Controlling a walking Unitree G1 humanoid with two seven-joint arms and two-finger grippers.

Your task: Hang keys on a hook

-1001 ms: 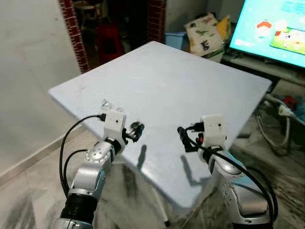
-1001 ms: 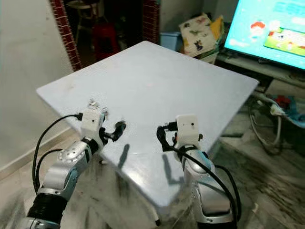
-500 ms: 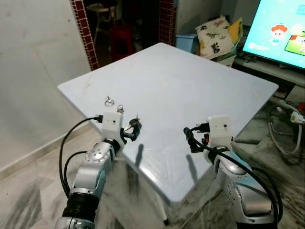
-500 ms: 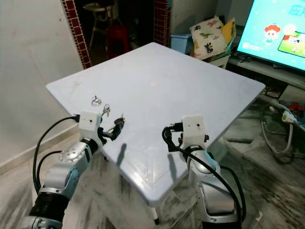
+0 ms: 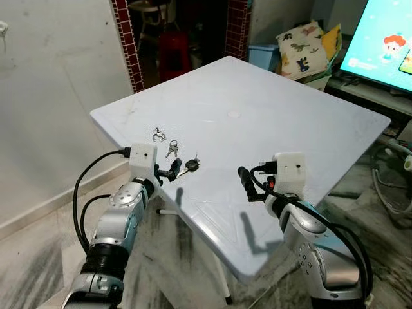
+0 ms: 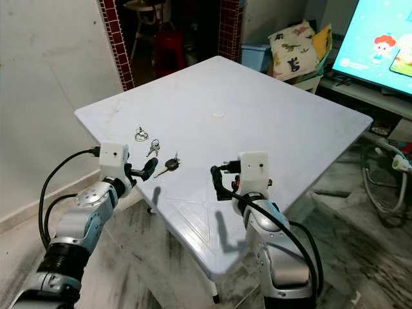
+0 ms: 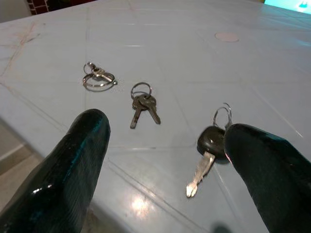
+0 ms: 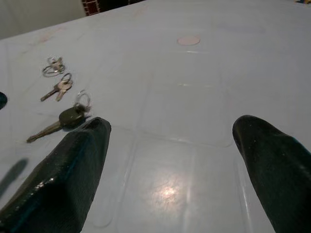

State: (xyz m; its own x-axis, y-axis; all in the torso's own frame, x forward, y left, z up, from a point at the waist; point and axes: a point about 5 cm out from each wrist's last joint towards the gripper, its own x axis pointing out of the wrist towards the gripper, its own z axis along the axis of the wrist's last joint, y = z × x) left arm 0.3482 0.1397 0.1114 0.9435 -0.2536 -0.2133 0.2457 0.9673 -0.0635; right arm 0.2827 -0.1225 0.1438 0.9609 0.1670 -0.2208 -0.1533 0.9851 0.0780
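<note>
A pale blue table [image 5: 277,109] stands corner-on, with a small round mark [image 5: 234,114] near its middle. Behind the table's far corner a red stool [image 5: 172,51] sits in a dark doorway framed by red brick edging [image 5: 127,45]. To the right of the doorway, beyond the table, a blue bin [image 5: 264,55] stands beside a cushion [image 5: 309,45] printed with dinosaurs. A lit screen [image 5: 383,45] shows a cartoon past the table's right corner. Cables [image 5: 399,193] lie on the marble floor [image 5: 38,257] below it. A plain wall [image 5: 58,96] runs left of the table.
</note>
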